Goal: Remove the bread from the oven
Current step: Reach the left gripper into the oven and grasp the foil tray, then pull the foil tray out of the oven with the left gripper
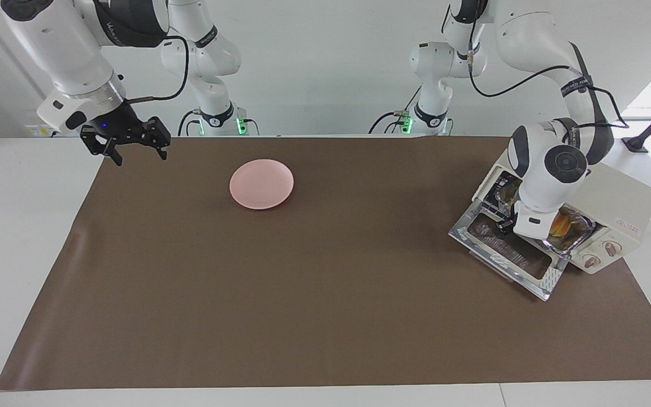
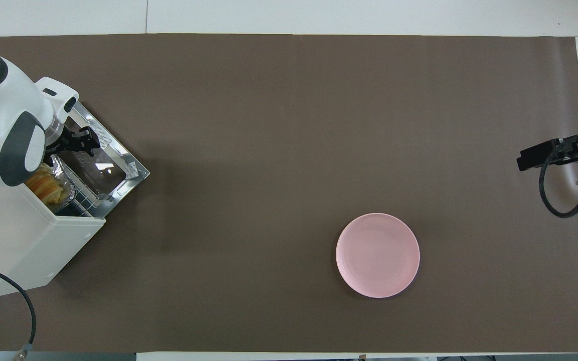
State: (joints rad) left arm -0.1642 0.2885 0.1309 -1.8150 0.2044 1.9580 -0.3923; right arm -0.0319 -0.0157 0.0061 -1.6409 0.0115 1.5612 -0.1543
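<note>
I have the left gripper down at the mouth of the oven, just above the lowered glass door. Its wrist blocks most of my look at the fingers from the facing camera, and from overhead I only get a dark shape at the opening; they are spread apart, but I cannot tell whether they touch anything.

The oven sits at the left arm's end of the worktop, turned at an angle on the corner of the brown mat, with its door dropped flat onto the mat. The bread is inside the oven, golden and ridged, lying in a crinkled foil tray on the wire rack. I see part of it past the arm in both views. The two round knobs face the camera on the oven's front panel.

The right gripper waits raised over the mat's edge at the right arm's end of the worktop, its fingers spread apart and holding nothing.

A round pink plate lies on the mat nearer the right arm's end, well apart from the oven and with nothing on it.
</note>
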